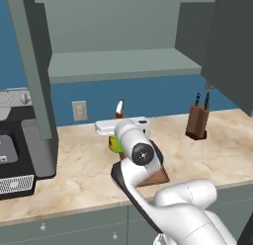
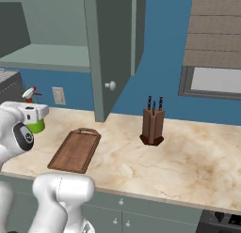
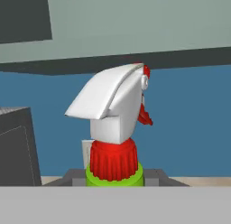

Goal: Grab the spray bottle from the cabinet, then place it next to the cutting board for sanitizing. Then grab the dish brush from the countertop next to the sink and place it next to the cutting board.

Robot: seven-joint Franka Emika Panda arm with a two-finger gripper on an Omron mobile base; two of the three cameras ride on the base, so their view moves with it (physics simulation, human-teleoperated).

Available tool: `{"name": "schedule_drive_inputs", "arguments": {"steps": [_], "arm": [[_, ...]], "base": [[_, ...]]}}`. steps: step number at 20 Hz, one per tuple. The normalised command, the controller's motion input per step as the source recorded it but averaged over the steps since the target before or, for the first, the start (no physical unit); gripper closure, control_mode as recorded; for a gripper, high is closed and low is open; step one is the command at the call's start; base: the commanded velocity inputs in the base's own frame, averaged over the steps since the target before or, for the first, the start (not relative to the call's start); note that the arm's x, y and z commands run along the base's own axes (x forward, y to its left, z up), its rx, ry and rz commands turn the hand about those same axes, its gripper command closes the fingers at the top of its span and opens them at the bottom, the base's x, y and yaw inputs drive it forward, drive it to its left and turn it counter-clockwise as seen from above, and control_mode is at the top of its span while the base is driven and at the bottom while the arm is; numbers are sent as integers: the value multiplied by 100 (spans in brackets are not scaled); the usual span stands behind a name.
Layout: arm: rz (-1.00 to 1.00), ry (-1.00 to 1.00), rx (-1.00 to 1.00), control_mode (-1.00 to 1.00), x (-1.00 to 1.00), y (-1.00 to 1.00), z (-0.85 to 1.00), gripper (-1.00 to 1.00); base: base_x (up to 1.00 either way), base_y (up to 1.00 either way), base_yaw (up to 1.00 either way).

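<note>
gripper (image 3: 115, 181) clamping spray bottle (image 3: 115, 123) — upright

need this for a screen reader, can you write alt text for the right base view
At far left, the robot's tool holds a green spray bottle above the countertop, left of the brown cutting board. A knife block stands further right.

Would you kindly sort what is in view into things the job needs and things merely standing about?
Belonging to the job:
spray bottle, held in the gripper
cutting board
cabinet, door open
countertop

Just standing about:
knife block
wall socket
dark appliance at the counter's left end
</note>
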Motion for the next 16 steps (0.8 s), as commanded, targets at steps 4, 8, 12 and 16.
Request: {"name": "schedule_drive_inputs", "arguments": {"steps": [4, 8, 12, 16], "arm": [[0, 2, 0, -100, 62, 1, -45, 100], [0, 5, 0, -100, 49, 6, -32, 100], [0, 6, -1, -100, 48, 24, -36, 100], [0, 8, 0, -100, 34, 20, -31, 100]], "base": [[0, 0, 0], [0, 0, 0], [0, 0, 0], [0, 0, 0]]}}
